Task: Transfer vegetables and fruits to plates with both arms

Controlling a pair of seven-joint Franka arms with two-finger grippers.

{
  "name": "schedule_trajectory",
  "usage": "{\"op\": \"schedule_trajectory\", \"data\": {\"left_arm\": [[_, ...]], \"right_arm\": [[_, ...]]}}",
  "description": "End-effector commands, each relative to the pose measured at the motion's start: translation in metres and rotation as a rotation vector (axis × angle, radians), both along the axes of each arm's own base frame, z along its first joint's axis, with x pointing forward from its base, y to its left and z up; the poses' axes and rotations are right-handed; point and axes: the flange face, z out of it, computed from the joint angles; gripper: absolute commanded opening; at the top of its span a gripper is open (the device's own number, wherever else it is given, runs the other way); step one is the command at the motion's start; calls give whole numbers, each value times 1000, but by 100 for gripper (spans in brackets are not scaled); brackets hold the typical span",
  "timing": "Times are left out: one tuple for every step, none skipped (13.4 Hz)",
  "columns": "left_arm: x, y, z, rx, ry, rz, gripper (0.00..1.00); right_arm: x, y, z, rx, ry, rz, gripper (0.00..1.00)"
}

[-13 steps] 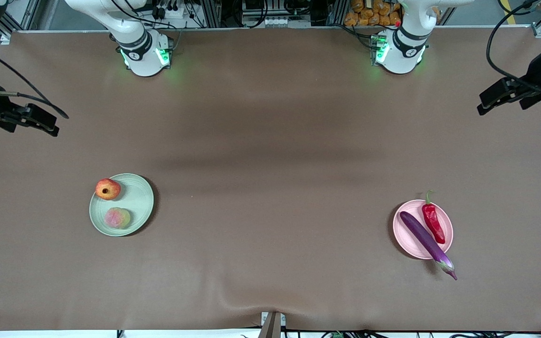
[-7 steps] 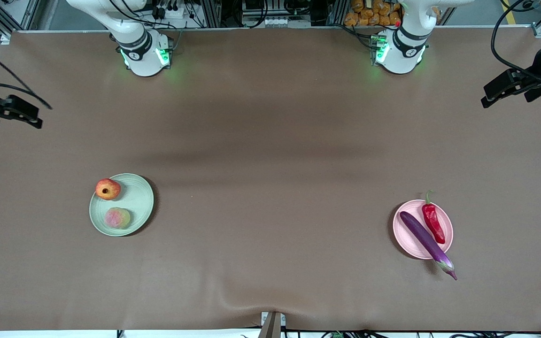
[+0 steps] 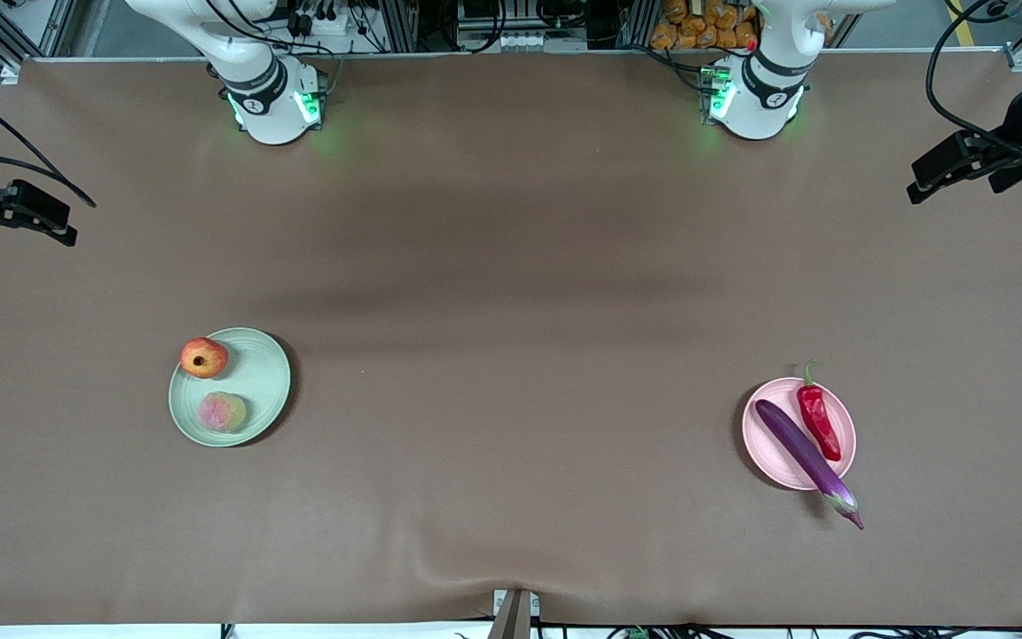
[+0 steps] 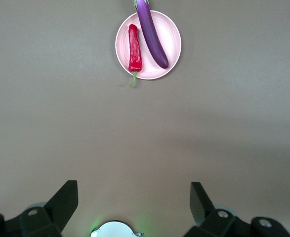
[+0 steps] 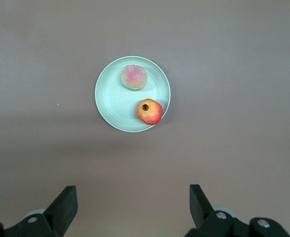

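Apple point(image 3: 204, 358) and peach point(image 3: 222, 412) sit on the green plate point(image 3: 267, 382), lower left of the frame; eggplant point(image 3: 805, 458) and chili point(image 3: 819, 419) lie on the pink plate point(image 3: 764, 448), lower right. The right tool point(image 3: 19, 213) at the left edge and left tool point(image 3: 955, 170) at the right edge both hang wide open, empty, well apart from their plates. The eggplant's long axis runs diagonally, stem end overhanging the rim onto the surface point(image 3: 511, 355).

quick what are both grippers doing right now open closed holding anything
Left gripper: open, holding nothing, up at the left arm's end of the table.
Right gripper: open, holding nothing, up at the right arm's end.
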Motion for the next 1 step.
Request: {"op": "schedule_trajectory", "data": {"left_arm": [[-1,1,3,17,4,-15,100]], "right_arm": [[-6,-3,7,23,-17,-2,100]]}}
